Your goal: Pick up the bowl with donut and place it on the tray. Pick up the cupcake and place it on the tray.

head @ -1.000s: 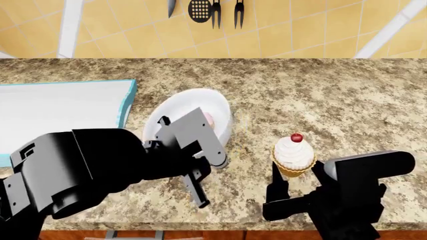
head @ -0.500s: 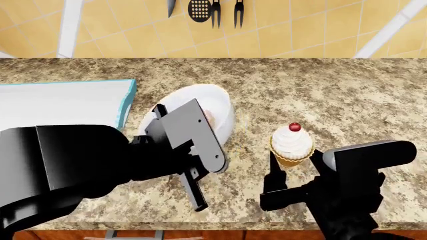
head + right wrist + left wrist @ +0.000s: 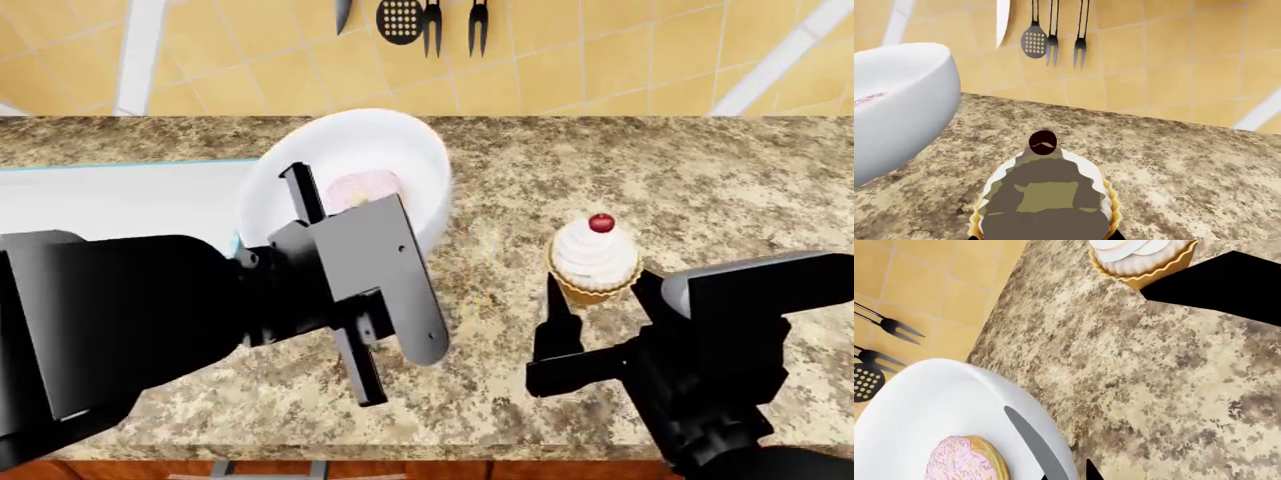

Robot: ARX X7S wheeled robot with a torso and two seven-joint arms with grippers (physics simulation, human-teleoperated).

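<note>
Near the table's back edge, the left pincer (image 3: 310, 205) clenches the bowl (image 3: 350, 175) rim; it has risen off the table, donut (image 3: 362, 188) inside, beside the tray (image 3: 120, 195). The right pincer (image 3: 598, 300), closed, holds the cupcake (image 3: 593, 258).

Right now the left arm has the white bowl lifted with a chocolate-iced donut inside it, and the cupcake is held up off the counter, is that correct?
Nearly: the icing is wrong. The donut in the bowl has pink icing with light sprinkles, not chocolate, as the left wrist view shows plainly. The rest holds: the bowl is raised off the counter on the left arm, and the cupcake is held up off the counter.
</note>
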